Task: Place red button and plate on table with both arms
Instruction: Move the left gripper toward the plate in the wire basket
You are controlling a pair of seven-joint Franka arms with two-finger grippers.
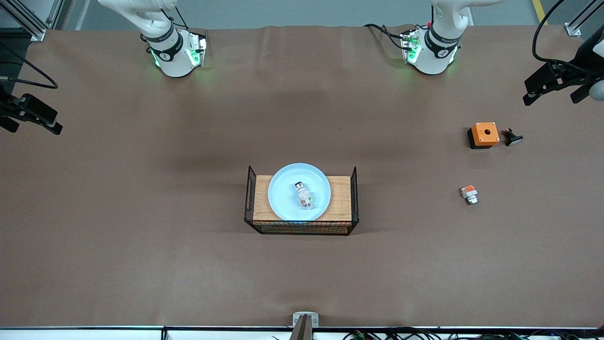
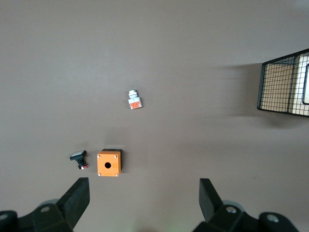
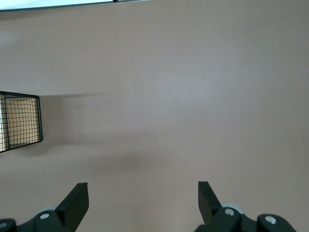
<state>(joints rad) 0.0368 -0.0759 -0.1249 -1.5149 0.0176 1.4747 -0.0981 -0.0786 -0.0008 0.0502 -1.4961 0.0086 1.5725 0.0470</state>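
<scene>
On the wooden board (image 1: 339,198) mid-desk (image 1: 141,212), the plate (image 1: 283,189) cradles the red button (image 1: 304,195). Left pincer (image 2: 145,203) and right pincer (image 3: 143,203) both hang spread wide and unladen above the desk.

Wooden board with black wire sides (image 1: 339,198) at table centre. Toward left arm's end: orange box with a hole (image 1: 484,134), small black part with pale cap and red wires (image 1: 512,138) just beside it. Stubby white piece with orange top (image 1: 469,194) nearer front camera than the box, apart from it
</scene>
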